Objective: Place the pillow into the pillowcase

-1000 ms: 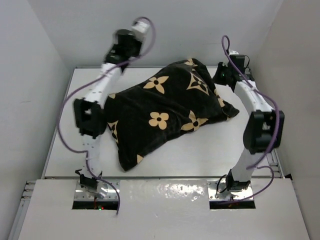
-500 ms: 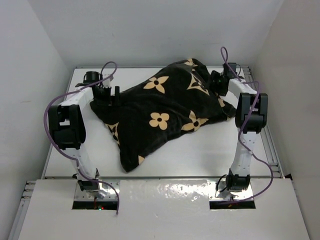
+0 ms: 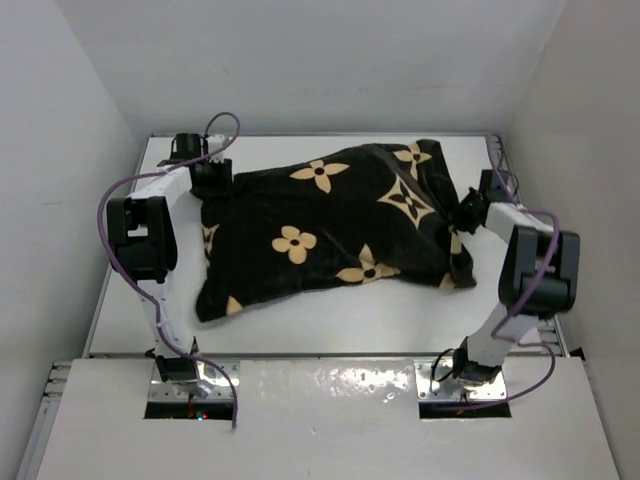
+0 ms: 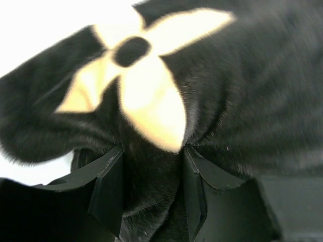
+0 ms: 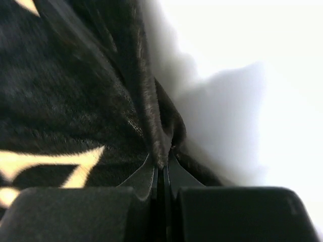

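The black pillowcase (image 3: 330,225) with tan flower motifs lies plump across the middle of the white table (image 3: 330,325). The pillow is hidden; no white shows anywhere. My left gripper (image 3: 212,183) is at the case's far left corner. In the left wrist view the gripper (image 4: 151,148) is shut on a thick bunch of the black fabric (image 4: 242,91) just below a tan flower. My right gripper (image 3: 466,212) is at the case's right end. In the right wrist view the gripper (image 5: 162,164) pinches a thin fold of the fabric (image 5: 65,91), with its jaws almost touching.
White walls enclose the table on the left, back and right. The left arm's elbow (image 3: 140,235) stands over the left edge and the right arm's elbow (image 3: 535,270) over the right edge. Bare table shows in front of the pillowcase.
The left arm came down from up high to the case's left corner. The right gripper moved nearer along the right side. Both grippers opened, then closed on the fabric. The case now lies flatter and straighter.
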